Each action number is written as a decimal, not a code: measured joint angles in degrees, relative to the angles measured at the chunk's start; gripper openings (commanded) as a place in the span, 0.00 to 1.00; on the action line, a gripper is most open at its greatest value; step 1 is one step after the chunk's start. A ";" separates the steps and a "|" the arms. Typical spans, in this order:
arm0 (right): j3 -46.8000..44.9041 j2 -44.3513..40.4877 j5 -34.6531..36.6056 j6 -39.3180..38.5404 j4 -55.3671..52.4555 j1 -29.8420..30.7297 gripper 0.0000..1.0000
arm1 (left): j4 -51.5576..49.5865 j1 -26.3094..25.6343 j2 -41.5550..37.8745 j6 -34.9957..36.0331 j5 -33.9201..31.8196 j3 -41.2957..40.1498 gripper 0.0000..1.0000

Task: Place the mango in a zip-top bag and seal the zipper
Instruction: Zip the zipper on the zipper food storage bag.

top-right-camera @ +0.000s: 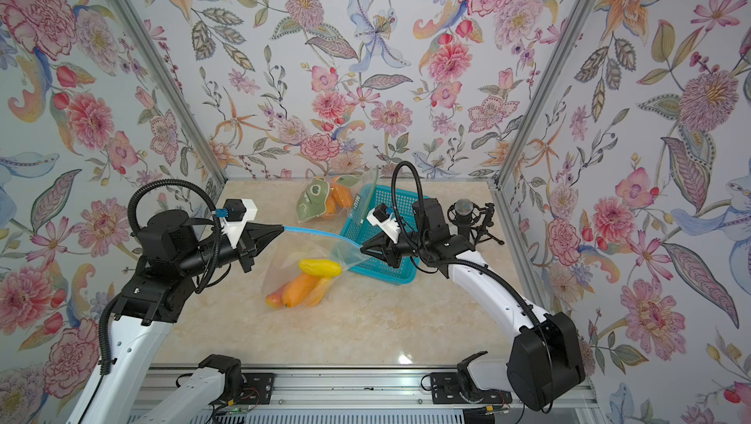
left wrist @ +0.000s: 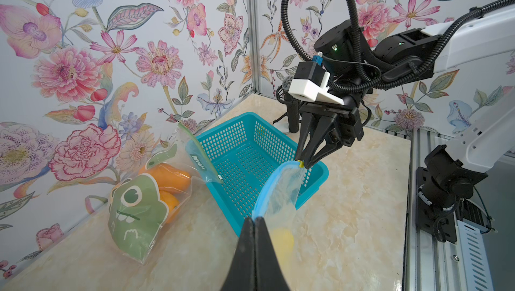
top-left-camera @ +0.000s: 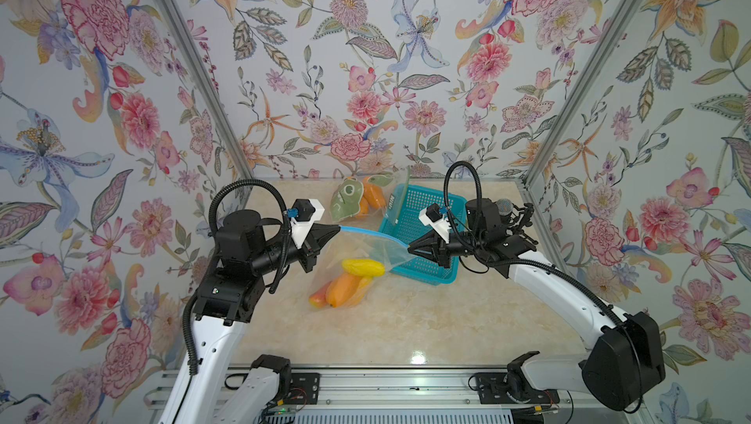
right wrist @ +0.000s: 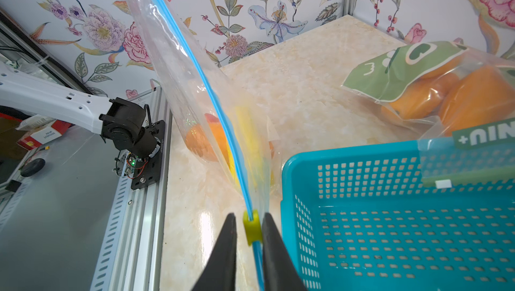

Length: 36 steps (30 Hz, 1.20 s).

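Showing the yellow mango [top-left-camera: 363, 267]: oblong, smooth and bright, it lies inside the clear zip-top bag [top-left-camera: 380, 249]. It rests across two orange mangoes [top-left-camera: 341, 290] at the bag's bottom, near the centre of the marble table [top-left-camera: 406, 320]. The bag's mouth is lifted off the table and drawn taut. Its blue zipper [top-left-camera: 367, 231] runs from 9 o'clock to 3 o'clock above the fruit. My left gripper [top-left-camera: 338, 229] is clamped flat on the 9 o'clock end of the zipper. My right gripper [right wrist: 249, 214] stands at the 3 o'clock end, jaws narrow on either side of the yellow-green slider [right wrist: 252, 231]; whether they pinch it I cannot tell. At 2 o'clock from the bag sits a teal basket [top-left-camera: 418, 278], and a microphone [top-left-camera: 504, 206] stands just past it, also toward 2 o'clock. At 12 o'clock a green-printed bag [top-left-camera: 347, 200] of orange fruit lies by the back wall.
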 measured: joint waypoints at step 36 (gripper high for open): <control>-7.08 -10.84 10.67 -2.89 -3.67 1.55 0.13 | -0.11 0.00 0.09 -0.02 -2.95 0.07 0.00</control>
